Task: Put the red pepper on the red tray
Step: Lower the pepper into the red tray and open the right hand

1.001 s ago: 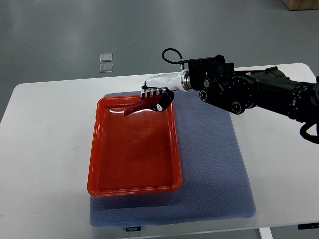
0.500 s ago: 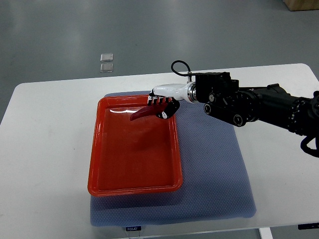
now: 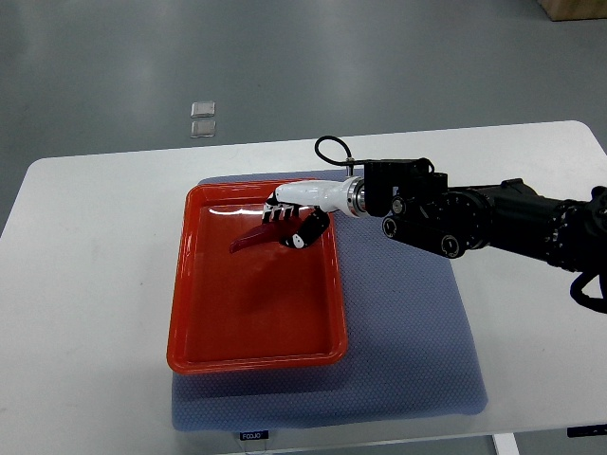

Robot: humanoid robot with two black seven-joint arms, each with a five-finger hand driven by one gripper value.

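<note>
A red tray [image 3: 204,327] lies on a blue-grey mat on the white table. My right hand [image 3: 289,224], white with black fingers, reaches in from the right and hovers over the tray's upper part. Its fingers are curled around a dark red pepper [image 3: 248,238], whose pointed tip sticks out to the lower left, low over the tray's floor. I cannot tell whether the pepper touches the tray. The left arm does not show.
The blue-grey mat [image 3: 408,341] extends to the right of the tray and below it. White tabletop [image 3: 85,284] surrounds the mat. Two small clear squares [image 3: 201,118] lie on the floor beyond the table's far edge.
My right hand has carried the pepper left and lower, from the tray's upper right corner to over its upper middle. The grasp has begun to loosen.
</note>
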